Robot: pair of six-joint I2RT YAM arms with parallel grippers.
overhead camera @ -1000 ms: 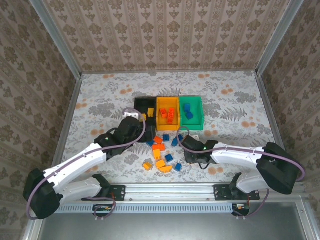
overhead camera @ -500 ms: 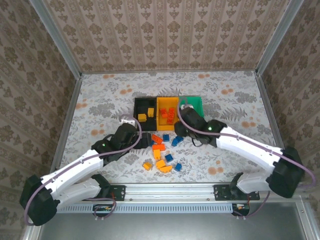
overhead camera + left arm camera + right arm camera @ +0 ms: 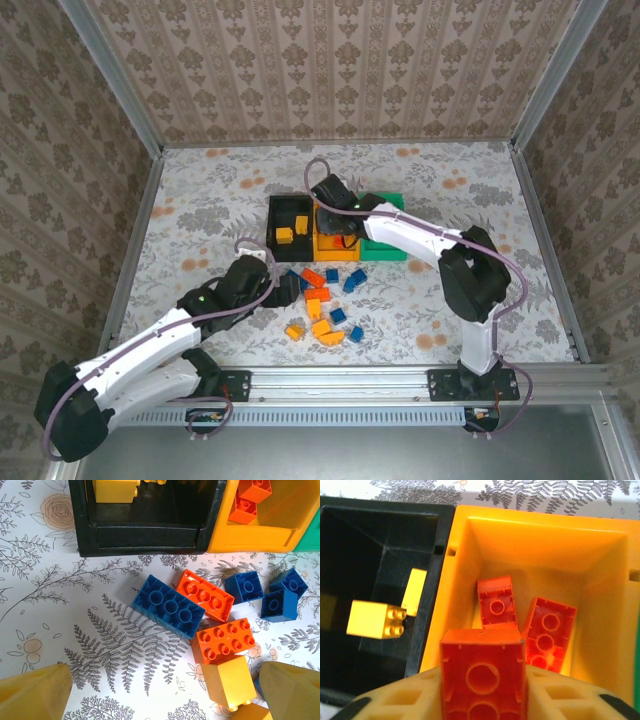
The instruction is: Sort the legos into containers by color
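Two red-orange plastic bricks (image 3: 496,602) already lie in the open orange rectangular plastic bin (image 3: 545,545). My right gripper (image 3: 336,222) hangs directly above that bin, its fingers clamped on a third red-orange studded brick (image 3: 482,670) whose hollow underside faces the wrist camera. I judge this to be the drop-off step for that piece. It is over the right compartment, clear of the black plastic bin (image 3: 370,545) beside it, where two yellow bricks (image 3: 372,620) sit. The next move for this arm calls only for parting the fingers so the brick falls among its fellows, then lifting straight up to avoid catching the bin wall. The green plastic bin (image 3: 382,251), on the far side of the orange one, is partly covered by my right arm in the overhead view, so I cannot tell what it holds. My left gripper (image 3: 165,680) stands wide apart and empty, low over the loose pile on the patterned table (image 3: 60,615) just in front of the bins. Under it lie a long blue studded brick (image 3: 169,606), two more red-orange pieces (image 3: 225,640), a few small blue bricks (image 3: 244,586) and a yellow block (image 3: 230,682) close to one finger. That arm next needs to centre on a single piece, probably the yellow block or the long blue one, and come down without nudging its neighbours, which touch one another. Much of the sorting remains.
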